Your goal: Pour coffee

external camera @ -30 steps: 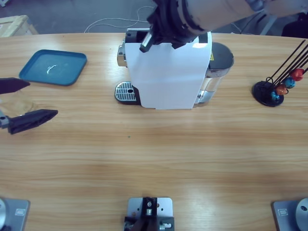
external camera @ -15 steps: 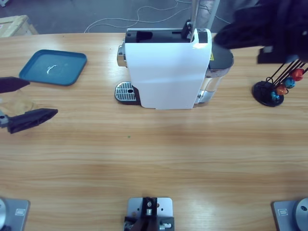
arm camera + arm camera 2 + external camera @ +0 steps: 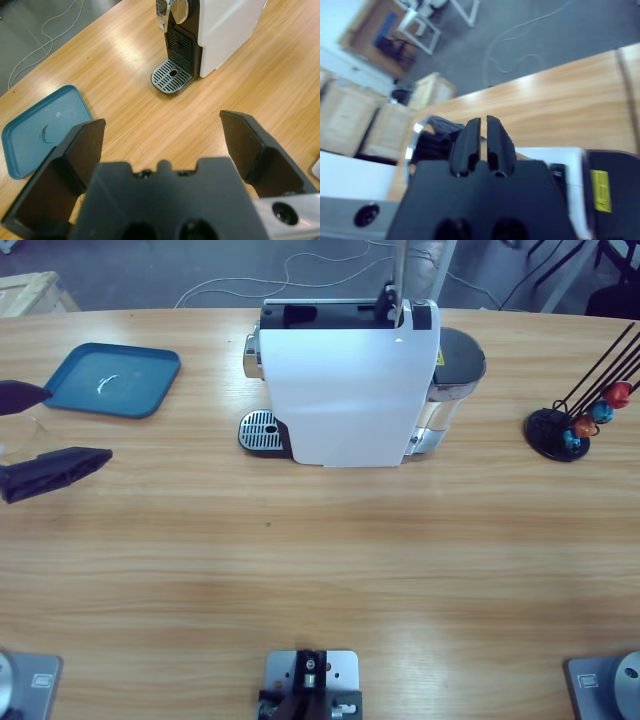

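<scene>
Pouring station at the ready: the left gripper (image 3: 162, 120) hangs with its jaws spread wide and a clear glass between them. Straight ahead of the gap stands the white coffee machine (image 3: 227, 25), its drip grate (image 3: 172, 76) bare under the spout. Ahead and off the left jaw's side lies the blue tray (image 3: 35, 132), holding only a pale smear. The right gripper (image 3: 483, 120) points over the machine's top with its jaws all but closed on nothing.

No coffee shows in any view, and the glass can be made out only faintly. Such a shallow drink in thin clear glass would likely be light, slick-walled and breakable, best clasped gently around the wall and kept upright. Well away from both pairs of jaws, the capsule stand (image 3: 575, 425) carries coloured capsules.
</scene>
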`<action>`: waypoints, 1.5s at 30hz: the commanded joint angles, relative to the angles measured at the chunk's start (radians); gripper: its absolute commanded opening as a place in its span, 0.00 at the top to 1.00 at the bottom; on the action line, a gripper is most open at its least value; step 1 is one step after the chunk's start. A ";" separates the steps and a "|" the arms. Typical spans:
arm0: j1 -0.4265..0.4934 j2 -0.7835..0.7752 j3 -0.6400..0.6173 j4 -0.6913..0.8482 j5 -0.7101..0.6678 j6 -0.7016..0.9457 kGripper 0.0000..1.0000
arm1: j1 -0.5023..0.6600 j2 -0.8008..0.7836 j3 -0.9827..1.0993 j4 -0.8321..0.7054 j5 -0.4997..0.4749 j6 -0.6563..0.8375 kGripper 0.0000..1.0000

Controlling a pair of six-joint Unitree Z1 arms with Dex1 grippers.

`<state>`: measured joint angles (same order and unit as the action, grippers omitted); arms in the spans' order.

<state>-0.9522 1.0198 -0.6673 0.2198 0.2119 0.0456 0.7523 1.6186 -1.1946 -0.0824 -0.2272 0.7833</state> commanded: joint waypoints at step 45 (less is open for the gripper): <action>0.005 0.006 -0.003 0.066 0.080 -0.083 0.00 | 0.159 0.301 -0.087 0.123 0.105 -0.289 0.00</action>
<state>-0.9525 1.0227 -0.6963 0.2714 0.2119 0.0291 0.9010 1.9446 -1.3766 -0.0118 -0.1197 0.7358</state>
